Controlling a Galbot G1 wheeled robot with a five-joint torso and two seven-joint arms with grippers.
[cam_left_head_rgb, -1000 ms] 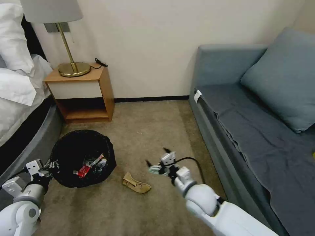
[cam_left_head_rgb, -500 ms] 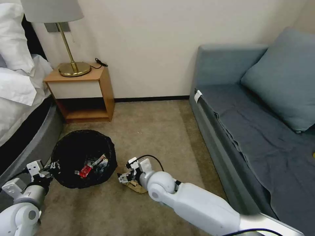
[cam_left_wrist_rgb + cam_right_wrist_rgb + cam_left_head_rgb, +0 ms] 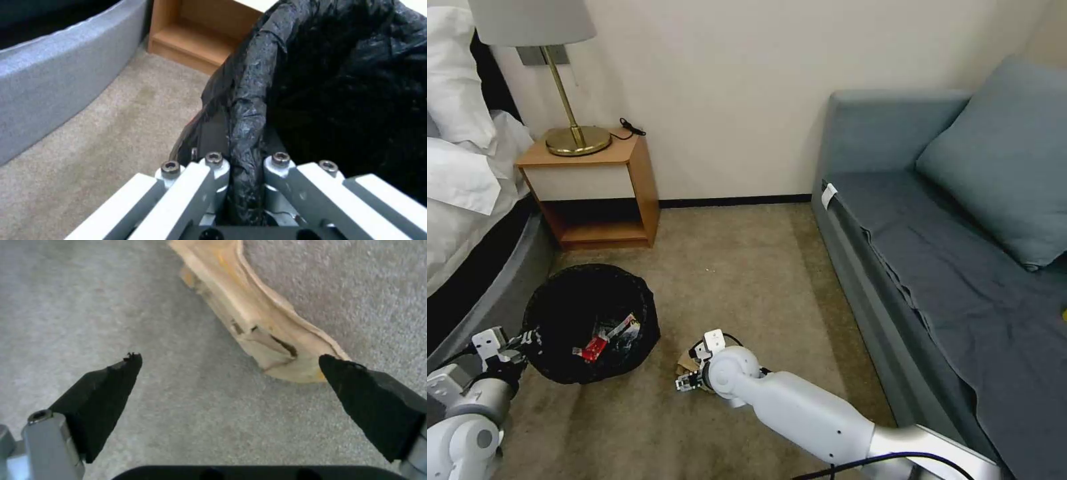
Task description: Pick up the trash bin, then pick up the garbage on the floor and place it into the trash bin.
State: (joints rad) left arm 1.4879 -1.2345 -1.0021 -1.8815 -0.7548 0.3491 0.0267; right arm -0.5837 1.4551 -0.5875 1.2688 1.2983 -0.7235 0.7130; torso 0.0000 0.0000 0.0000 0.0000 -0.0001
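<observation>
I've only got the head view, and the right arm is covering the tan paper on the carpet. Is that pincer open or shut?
Observer: Open. The right wrist view shows the right pincer with its black fingertips spread and gripping nothing.
Operator: Is the paper between them?
Observer: Only its near end. The tan paper ends beside one fingertip, and most of it lies ahead.
Operator: Does the left one hold the bin?
Observer: Yes. The left wrist view shows the left pincer shut on the bag-covered rim of the trash bin.
</observation>
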